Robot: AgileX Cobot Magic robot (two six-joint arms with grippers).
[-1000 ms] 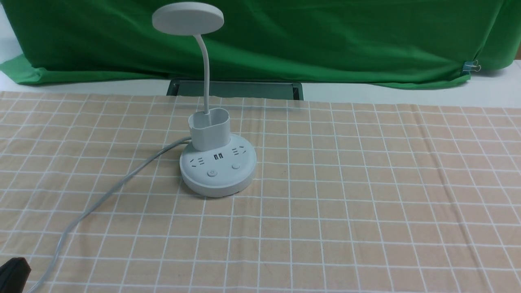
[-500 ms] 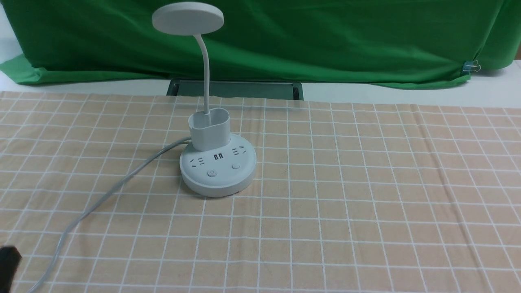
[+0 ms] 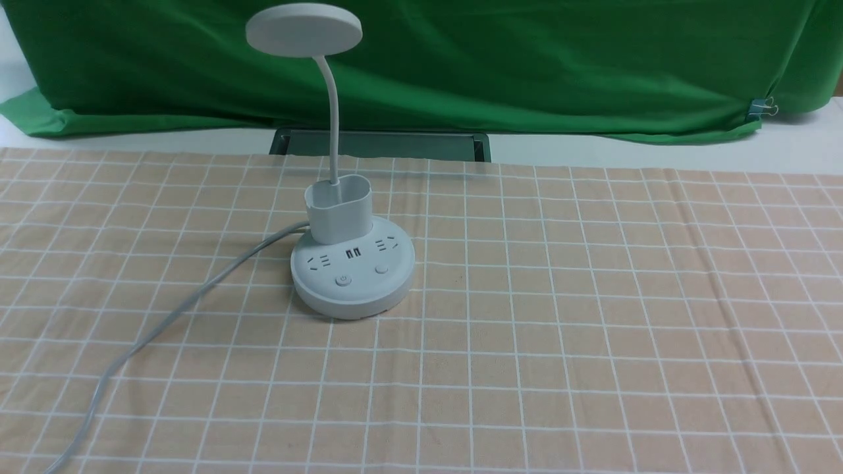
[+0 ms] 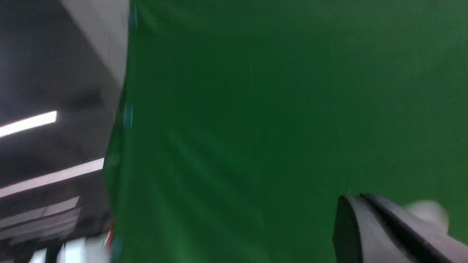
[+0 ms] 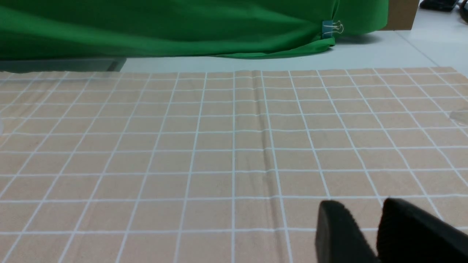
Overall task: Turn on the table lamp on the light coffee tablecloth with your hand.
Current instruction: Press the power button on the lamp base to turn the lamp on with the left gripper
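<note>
The white table lamp (image 3: 352,276) stands on the light coffee tablecloth (image 3: 593,329), left of centre in the front view. Its disc head (image 3: 304,29) sits high on the thin neck and shows no glow. Two round buttons (image 3: 343,280) face me on the base. Neither arm shows in the front view. In the left wrist view my left gripper (image 4: 353,199) is shut and empty, its fingers pressed together, pointing at the green cloth with a blurred white shape (image 4: 426,213) behind it. My right gripper (image 5: 365,206) hovers low over bare tablecloth (image 5: 182,146), open with a narrow gap and nothing in it.
The lamp's grey cord (image 3: 164,322) runs from the base across the cloth to the front left corner. A green backdrop (image 3: 527,59) hangs behind the table, pinned by a clip (image 3: 762,107). A dark rectangular slot (image 3: 382,143) lies behind the lamp.
A black gripper tip at the front view's bottom left corner slid left and has left the picture. The lamp and cord have not moved.
</note>
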